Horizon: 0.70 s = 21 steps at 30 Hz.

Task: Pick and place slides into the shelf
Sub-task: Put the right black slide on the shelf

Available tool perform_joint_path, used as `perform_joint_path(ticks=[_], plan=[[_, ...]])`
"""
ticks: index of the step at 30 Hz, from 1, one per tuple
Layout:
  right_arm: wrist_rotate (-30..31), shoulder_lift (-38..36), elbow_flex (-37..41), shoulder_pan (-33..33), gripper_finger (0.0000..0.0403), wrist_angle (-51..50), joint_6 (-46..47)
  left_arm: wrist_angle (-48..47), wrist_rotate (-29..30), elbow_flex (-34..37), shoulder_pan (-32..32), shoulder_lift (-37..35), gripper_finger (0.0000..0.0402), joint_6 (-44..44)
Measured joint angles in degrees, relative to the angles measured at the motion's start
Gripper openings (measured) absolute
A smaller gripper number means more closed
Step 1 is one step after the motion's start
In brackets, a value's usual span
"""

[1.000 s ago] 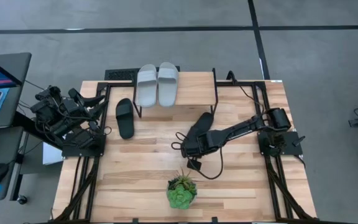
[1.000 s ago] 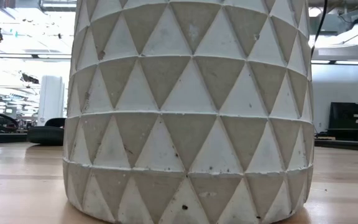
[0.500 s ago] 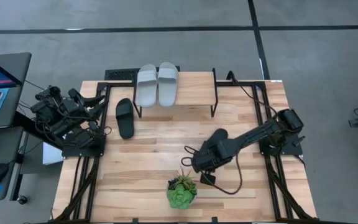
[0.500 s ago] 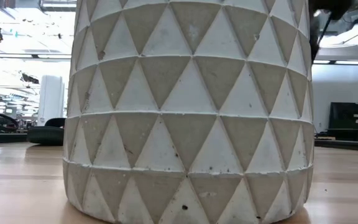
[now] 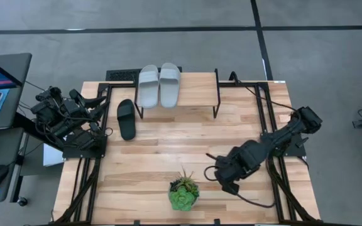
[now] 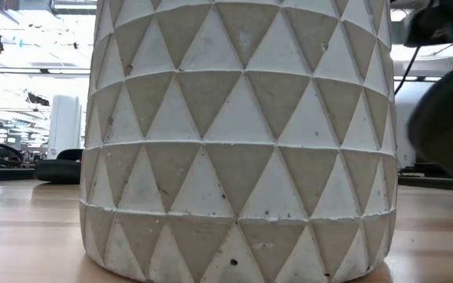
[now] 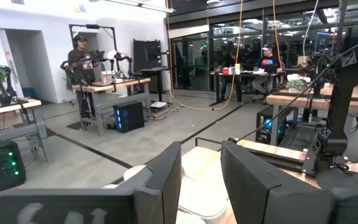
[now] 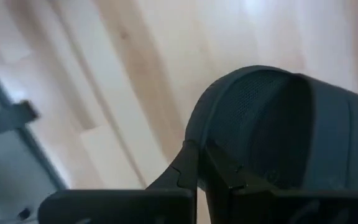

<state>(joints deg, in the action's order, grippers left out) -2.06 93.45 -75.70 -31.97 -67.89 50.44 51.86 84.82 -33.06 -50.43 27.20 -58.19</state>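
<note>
Two light grey slides (image 5: 159, 85) lie side by side on the shelf (image 5: 197, 81) at the table's far edge. One black slide (image 5: 126, 118) lies flat on the table, left of the shelf. My right gripper (image 5: 226, 172) is at the near right, beside the plant, shut on the other black slide (image 8: 272, 124). In the high view the arm mostly hides that slide. In the low view it shows as a dark blur (image 6: 447, 126) above the table. My left gripper (image 7: 201, 180) waits open at the left edge, pointing level toward the grey slides. My right gripper pinches the rim of the black slide at one rounded end (image 8: 194, 149) between its two shut fingers. The fingers come from above, pointing down. The slide is lifted clear of the table and hangs below the fingers.
A green potted plant (image 5: 183, 193) stands near the table's near edge, just left of my right gripper. Its patterned pot (image 6: 242, 134) fills the low view. The shelf's right half is bare. Bare wood lies between the shelf and the plant.
My right gripper has carried the black slide from the table's middle toward the near right, rising and turning as it went. The slide has left its spot below the shelf and now hangs clear beside the plant.
</note>
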Motion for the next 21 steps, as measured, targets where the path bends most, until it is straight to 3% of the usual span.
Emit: perform_joint_path(ticks=[11,17,21], plan=[[17.2,0.1,-15.5,2.6,0.0000,-18.4,-3.9,0.0,0.0,0.0,0.0,0.0,0.0103,0.0],[24.2,0.2,-25.5,8.3,0.0000,-22.2,-17.7,0.0,0.0,0.0,0.0,0.0,0.0103,0.0],[24.9,0.2,-31.6,13.8,0.0000,-22.2,-30.3,-0.1,0.0,0.0,0.0,0.0,0.0103,0.0]])
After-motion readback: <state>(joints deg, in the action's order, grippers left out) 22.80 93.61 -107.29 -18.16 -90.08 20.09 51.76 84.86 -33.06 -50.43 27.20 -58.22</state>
